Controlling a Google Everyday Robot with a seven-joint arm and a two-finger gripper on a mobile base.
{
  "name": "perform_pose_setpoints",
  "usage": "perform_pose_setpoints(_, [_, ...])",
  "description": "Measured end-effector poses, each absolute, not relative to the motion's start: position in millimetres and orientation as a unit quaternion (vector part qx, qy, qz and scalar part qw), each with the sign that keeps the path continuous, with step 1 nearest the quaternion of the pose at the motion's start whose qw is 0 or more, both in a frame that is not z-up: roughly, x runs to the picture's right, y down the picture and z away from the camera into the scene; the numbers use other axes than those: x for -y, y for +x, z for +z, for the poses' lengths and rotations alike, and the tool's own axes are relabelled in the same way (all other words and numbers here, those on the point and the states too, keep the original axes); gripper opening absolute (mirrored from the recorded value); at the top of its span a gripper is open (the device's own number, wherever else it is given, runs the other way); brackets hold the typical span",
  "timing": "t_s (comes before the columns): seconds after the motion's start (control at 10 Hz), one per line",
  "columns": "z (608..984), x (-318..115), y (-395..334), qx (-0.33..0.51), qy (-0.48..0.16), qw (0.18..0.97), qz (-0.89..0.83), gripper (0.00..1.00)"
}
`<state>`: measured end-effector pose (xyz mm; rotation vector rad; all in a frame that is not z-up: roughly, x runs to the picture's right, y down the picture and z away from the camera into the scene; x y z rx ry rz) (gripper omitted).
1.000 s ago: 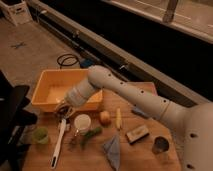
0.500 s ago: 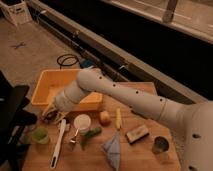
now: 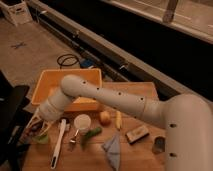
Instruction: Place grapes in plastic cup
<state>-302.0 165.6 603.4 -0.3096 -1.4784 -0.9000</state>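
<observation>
The grapes are not discernible; the clenched gripper [image 3: 36,127] hangs above the plastic cup [image 3: 41,138] at the table's [image 3: 140,155] left edge. Releasing well means centring first.

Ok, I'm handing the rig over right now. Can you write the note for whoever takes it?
Gripper: jaws shut, high at the table's left edge, right above the plastic cup.
Grapes: cannot make them out; they may be in the jaws, unconfirmed.
Plastic cup: upright near the front left corner, beside the white brush.
Done: arm brought over to the cup.
Left: confirm the grapes are held, release into the cup, withdraw.
</observation>
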Motion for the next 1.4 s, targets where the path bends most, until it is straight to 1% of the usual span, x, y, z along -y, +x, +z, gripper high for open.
perform_pose_setpoints(0.6, [604, -165, -302, 0.646, -0.137, 0.640, -0.392, 0.00])
perform_pose_setpoints(1.4, [624, -187, -337, 0.681, -0.157, 0.616, -0.363, 0.00])
